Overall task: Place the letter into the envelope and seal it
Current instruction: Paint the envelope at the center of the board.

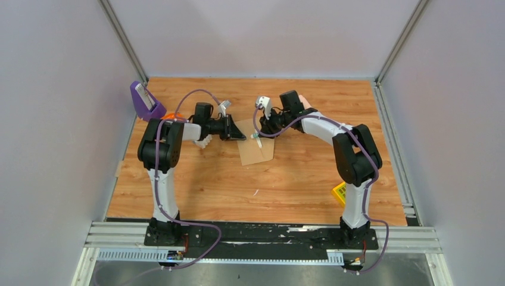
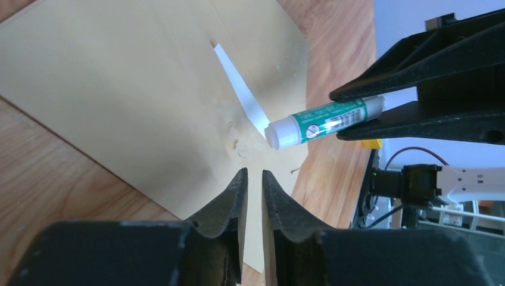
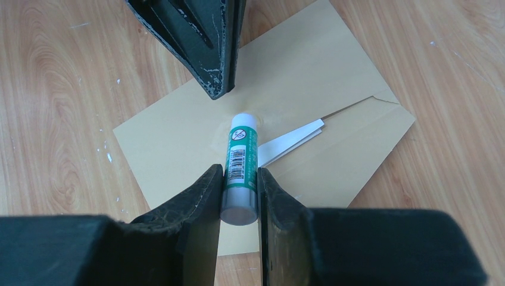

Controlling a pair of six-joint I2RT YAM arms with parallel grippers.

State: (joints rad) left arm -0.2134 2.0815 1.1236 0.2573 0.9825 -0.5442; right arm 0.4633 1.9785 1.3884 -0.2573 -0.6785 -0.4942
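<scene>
- Where the tan kraft paper envelope (image 1: 259, 154) lies flat near the middle of the wood-grain table (image 1: 238, 196), bare board runs open on its near side down to the arm bases, and more lies behind it towards the back wall.
- Pale walls (image 1: 59, 119) close the table on three sides. A purple plastic holder (image 1: 146, 102) sits in the back left corner, and a small yellow item (image 1: 339, 193) lies by the right arm's base. Both are well apart from the envelope.
- Both claws meet over the envelope's far edge, nose to nose and just apart.
- On the left gripper (image 2: 251, 177), the jaws stand narrow with only a thin slit between them. Its tips are down at the envelope, but I cannot tell whether any paper is pinched in the slit.
- On the right gripper (image 3: 240, 174), the jaws are clamped on the rear half of a green-and-white glue stick (image 3: 241, 152). The stick's white nose is held in the air above the envelope beside a glossy smear.
- Of the thin pale paper letter (image 3: 292, 143), only a narrow white strip pokes out of a slanted slit in the envelope. The rest is hidden inside.
- The envelope is matt and smooth. The fingers are black, tapered and scuffed at the tips. The glue stick is a round tube with a barcode label. White flecks dot the board.
</scene>
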